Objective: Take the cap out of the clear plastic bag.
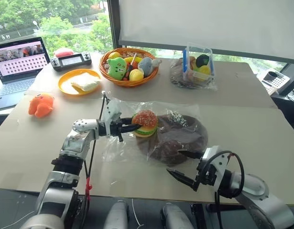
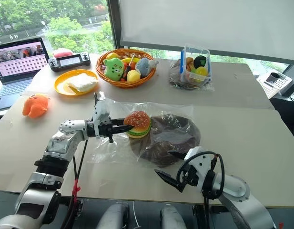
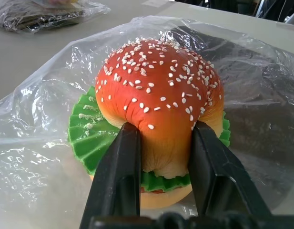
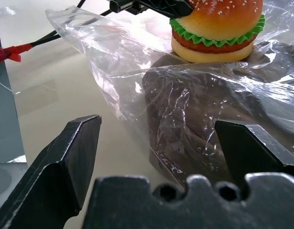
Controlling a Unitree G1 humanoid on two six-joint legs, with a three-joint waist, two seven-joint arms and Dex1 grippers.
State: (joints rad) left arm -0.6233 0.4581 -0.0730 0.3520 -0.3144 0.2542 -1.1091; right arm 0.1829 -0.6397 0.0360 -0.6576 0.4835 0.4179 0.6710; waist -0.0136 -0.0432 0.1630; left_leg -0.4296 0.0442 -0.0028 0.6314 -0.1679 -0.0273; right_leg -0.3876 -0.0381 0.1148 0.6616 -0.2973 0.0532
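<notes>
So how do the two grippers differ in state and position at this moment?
The left gripper is shut on the toy burger, which sits on the plastic bag; the right gripper is open and holds nothing. The left is at the bag's left side, the right at the near edge, facing the cap. Both have black fingers.

1 cap (image 1: 177,136), 2 clear plastic bags (image 1: 119,148), 1 toy burger (image 1: 145,123), 1 basket (image 1: 111,78), 1 laptop (image 1: 15,67).
</notes>
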